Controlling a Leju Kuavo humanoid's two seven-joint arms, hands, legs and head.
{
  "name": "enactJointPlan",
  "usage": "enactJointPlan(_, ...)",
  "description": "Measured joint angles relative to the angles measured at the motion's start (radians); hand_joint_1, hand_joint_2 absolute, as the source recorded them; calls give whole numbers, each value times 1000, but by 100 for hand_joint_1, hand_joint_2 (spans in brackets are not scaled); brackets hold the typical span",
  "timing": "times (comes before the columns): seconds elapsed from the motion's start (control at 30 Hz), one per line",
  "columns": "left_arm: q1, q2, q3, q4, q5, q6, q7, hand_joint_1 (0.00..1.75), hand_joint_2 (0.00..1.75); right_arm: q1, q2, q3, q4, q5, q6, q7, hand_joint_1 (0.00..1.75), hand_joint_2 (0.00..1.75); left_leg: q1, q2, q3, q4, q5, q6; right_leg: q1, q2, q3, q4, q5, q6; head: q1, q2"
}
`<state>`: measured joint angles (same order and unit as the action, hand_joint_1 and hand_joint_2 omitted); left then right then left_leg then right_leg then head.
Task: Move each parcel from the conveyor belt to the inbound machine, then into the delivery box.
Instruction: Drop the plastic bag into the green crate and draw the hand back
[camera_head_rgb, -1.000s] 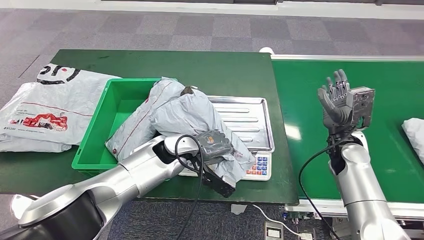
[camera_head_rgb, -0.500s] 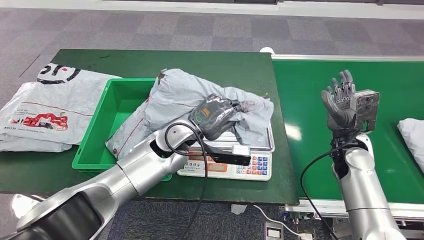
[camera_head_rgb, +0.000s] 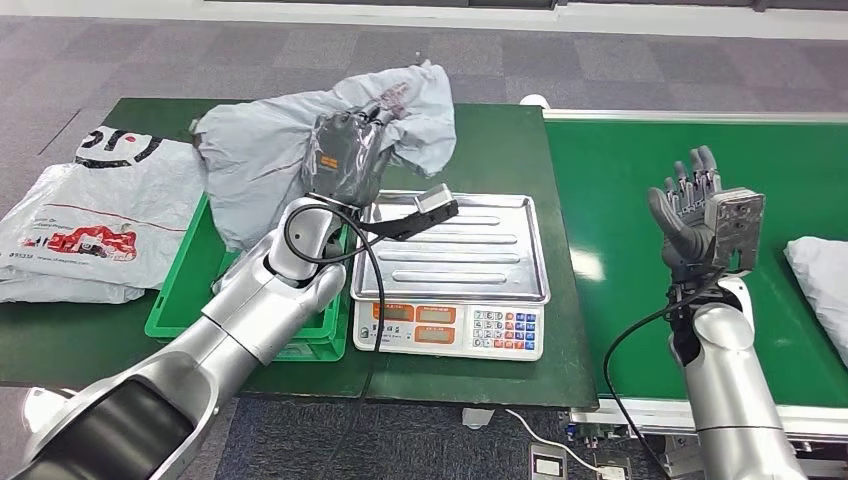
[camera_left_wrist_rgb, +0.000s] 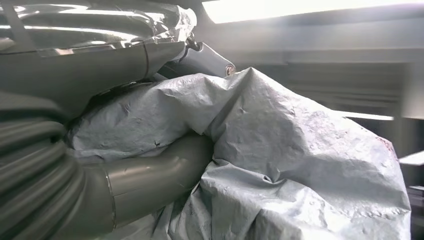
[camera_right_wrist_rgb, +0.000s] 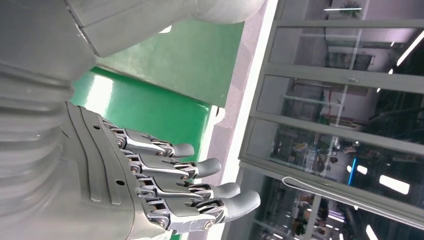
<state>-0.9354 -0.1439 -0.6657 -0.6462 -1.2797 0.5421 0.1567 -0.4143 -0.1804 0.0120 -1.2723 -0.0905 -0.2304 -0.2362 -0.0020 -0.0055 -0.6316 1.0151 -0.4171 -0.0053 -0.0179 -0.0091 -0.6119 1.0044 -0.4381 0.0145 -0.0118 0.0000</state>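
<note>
Flanking the green bin (camera_head_rgb: 190, 300): printed bags (camera_head_rgb: 80, 220), scale (camera_head_rgb: 470, 270).

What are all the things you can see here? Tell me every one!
Grey plastic parcel bag: one, grey, lifted above the green bin in the left hand.
Green plastic bin: one, green, on the dark table beside the scale.
Silver weighing scale: one, steel tray, on the table.
White printed bag: one, white, lying flat at the table's left.
White parcel: one, white, on the green conveyor belt.
Left hand: one, grips the grey bag.
Right hand: one, raised over the belt, holding nothing.
</note>
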Motion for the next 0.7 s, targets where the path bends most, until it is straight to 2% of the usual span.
enactJointPlan(0.1,-27,25,21,79,-128,-60,156,175,175,-22,-9,6,44,-34,11,-20,0,175,0,1,0,0,0,0,0,1,0,0,0,0,0,0)
enactJointPlan(0.2,-36,56,42,148,-171,-111,213,175,175,-57,-12,20,99,-51,17,-35,0,175,0,2,1,0,0,0,0,2,-1,0,1,-1,0,0)
enactJointPlan(0.37,-44,89,62,219,-190,-210,216,175,175,-96,-18,43,158,-72,17,-41,0,175,1,0,0,0,1,-1,1,0,-1,0,1,-1,0,0)
enactJointPlan(0.5,-46,102,68,248,-202,-331,202,175,175,-104,-28,46,181,-85,20,-41,0,175,1,-1,-1,0,1,0,0,0,-1,0,1,-1,0,0)
enactJointPlan(0.6,-45,105,68,260,-207,-367,192,175,175,-108,-35,46,192,-88,24,-41,0,175,0,-1,-1,0,1,0,0,-1,-1,0,1,-1,0,0)
enactJointPlan(0.63,-46,105,68,263,-210,-374,191,150,175,-109,-36,46,195,-88,25,-41,0,175,0,-1,-1,0,1,0,0,-1,-1,0,1,-1,0,0)
enactJointPlan(0.7,-46,106,68,269,-215,-397,187,63,175,-112,-39,46,202,-89,28,-41,0,87,0,-1,-1,0,1,0,0,-1,-1,0,1,-1,0,0)
